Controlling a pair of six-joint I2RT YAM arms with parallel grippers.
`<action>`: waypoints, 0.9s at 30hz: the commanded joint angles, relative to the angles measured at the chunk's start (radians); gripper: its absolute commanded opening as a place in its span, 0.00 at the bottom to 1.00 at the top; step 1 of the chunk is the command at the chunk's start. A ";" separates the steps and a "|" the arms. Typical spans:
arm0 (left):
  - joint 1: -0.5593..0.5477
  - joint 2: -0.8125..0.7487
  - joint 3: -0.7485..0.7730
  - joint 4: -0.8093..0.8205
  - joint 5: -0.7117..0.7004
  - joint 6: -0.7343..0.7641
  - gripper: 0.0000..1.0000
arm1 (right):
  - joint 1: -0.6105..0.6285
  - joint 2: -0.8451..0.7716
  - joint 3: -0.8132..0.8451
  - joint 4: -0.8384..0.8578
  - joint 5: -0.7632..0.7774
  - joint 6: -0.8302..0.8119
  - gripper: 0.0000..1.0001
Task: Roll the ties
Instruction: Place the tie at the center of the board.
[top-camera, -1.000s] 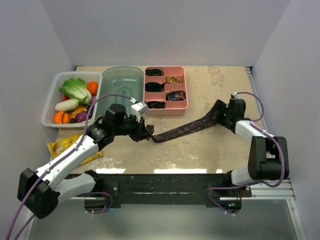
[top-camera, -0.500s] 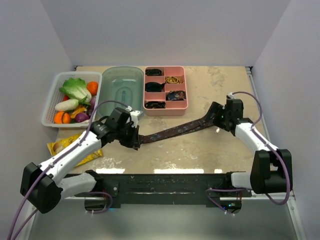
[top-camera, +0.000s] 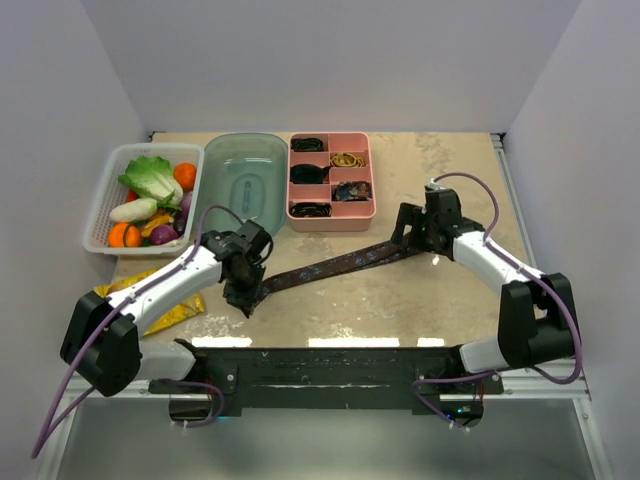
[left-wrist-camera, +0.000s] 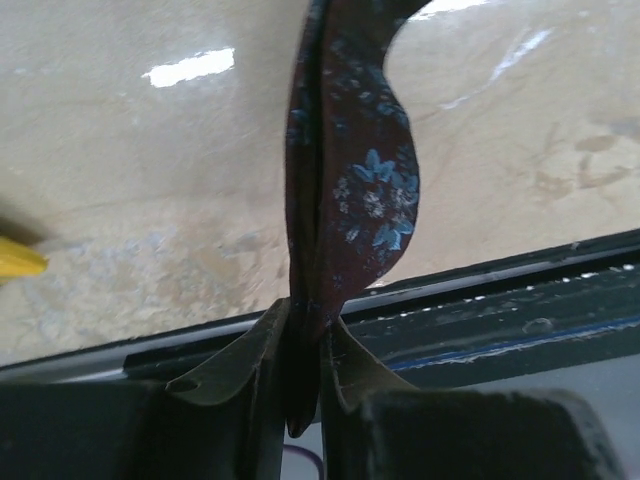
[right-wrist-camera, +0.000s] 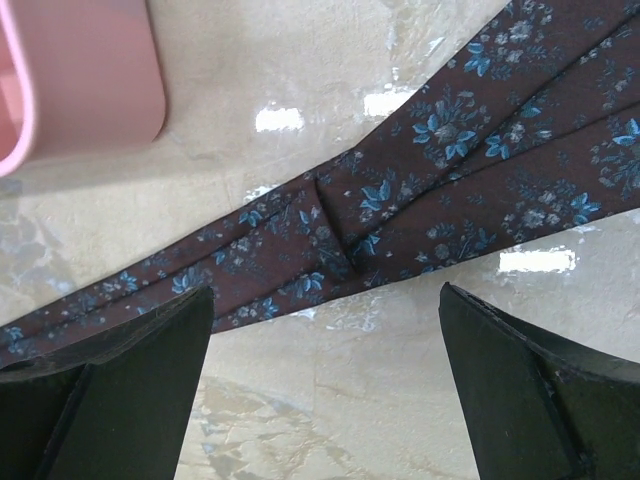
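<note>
From the top camera, the maroon tie (top-camera: 335, 264) lay stretched on a slant across the middle of the table (top-camera: 440, 295), running from lower left to upper right. The left gripper (top-camera: 246, 292) was clamped on the tie's narrow lower-left end. The right gripper (top-camera: 405, 232) stood over the wider end, right of centre, with its jaws spread wide and holding nothing. Above the tie's middle sat the pink tray (top-camera: 345, 222), with black rolled ties (top-camera: 309, 174) in some compartments. Left of it were a green tub (top-camera: 245, 180) and a white basket (top-camera: 97, 208) of vegetables. A yellow packet (top-camera: 128, 292) lay below the basket.

In the left wrist view, the two fingers (left-wrist-camera: 232, 366) at bottom centre pinched the tie. It was folded lengthwise and stood on edge, rising to the top of the frame.

In the right wrist view, the fingers (right-wrist-camera: 120, 390) sat far apart in the lower corners. The tie, with its blue flowers, lay flat on the table across the frame. A corner of the pink tray filled the upper left.
</note>
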 joint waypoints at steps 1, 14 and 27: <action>0.009 0.031 0.081 -0.102 -0.129 -0.052 0.22 | -0.001 0.022 0.093 0.006 0.037 -0.035 0.98; 0.038 0.173 0.164 -0.234 -0.370 -0.195 0.39 | -0.003 0.087 0.194 -0.040 0.049 -0.062 0.99; 0.087 0.192 0.369 -0.201 -0.501 -0.181 0.89 | -0.151 0.128 0.250 -0.027 0.066 -0.064 0.99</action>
